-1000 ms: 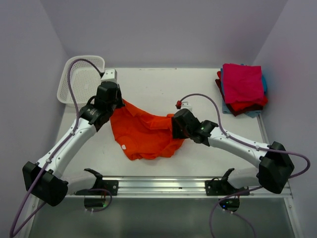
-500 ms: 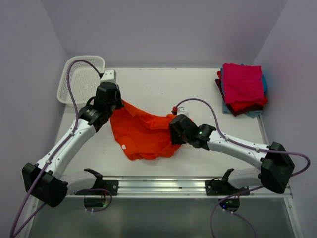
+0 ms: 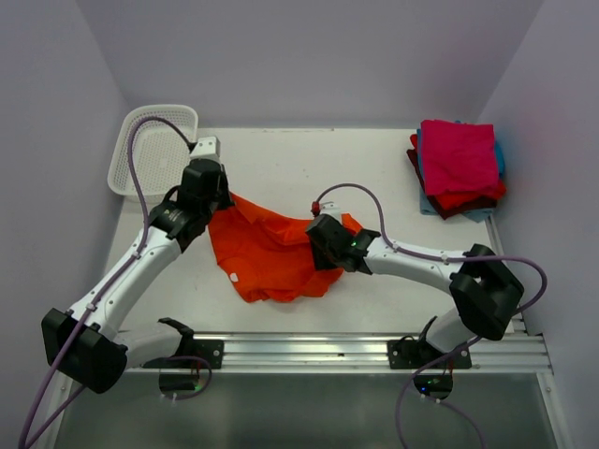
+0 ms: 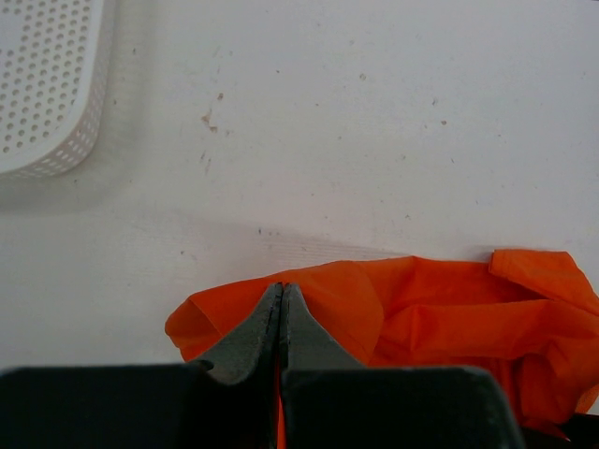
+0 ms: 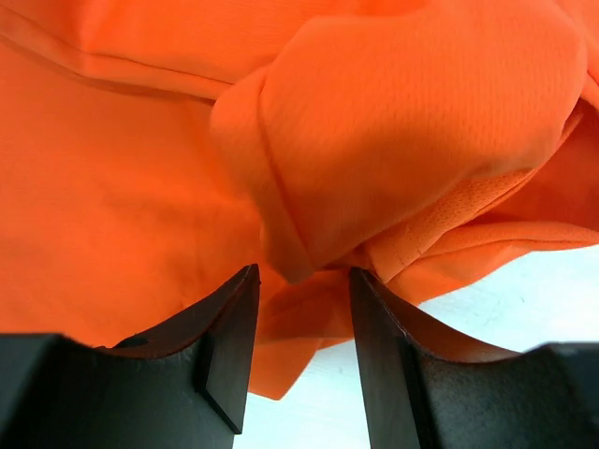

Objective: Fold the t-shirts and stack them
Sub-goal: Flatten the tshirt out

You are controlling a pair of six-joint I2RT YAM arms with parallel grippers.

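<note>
Orange t-shirt (image 3: 267,253) crumpled on bench (image 3: 309,159); left gripper (image 4: 280,290) clenched on its edge, right gripper (image 5: 302,274) spread, straddling a fold.

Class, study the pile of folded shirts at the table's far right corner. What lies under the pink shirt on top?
Under the pink shirt, edges of a red shirt, a maroon shirt and a light blue shirt show. Their middles are covered; any other layers are hidden.
</note>
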